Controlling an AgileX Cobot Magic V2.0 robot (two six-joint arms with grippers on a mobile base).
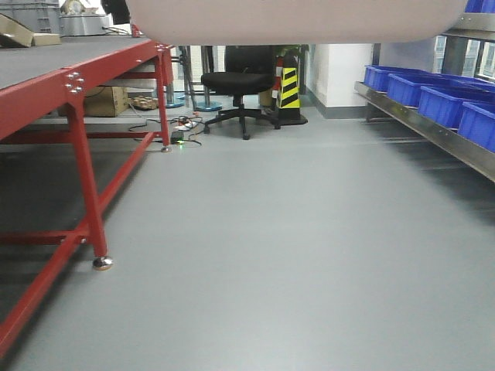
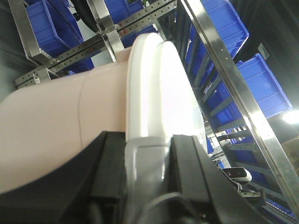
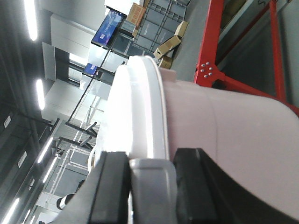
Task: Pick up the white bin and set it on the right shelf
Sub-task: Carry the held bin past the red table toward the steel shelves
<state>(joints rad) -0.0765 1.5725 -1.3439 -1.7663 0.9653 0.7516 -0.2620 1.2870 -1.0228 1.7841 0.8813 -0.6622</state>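
A grey floor [image 1: 271,255] runs between a red table [image 1: 85,193] on the left and the steel shelf [image 1: 433,127] on the right, which is loaded with blue bins [image 1: 445,104]; a black chair [image 1: 240,81] stands at the far end. The white bin [image 1: 294,19] hangs in the air at the top of the front view, clear of table and shelf, with only its pale underside showing. The left gripper [image 2: 149,142] and right gripper [image 3: 152,158] each clamp its rim by the lid between black fingers, from opposite sides.
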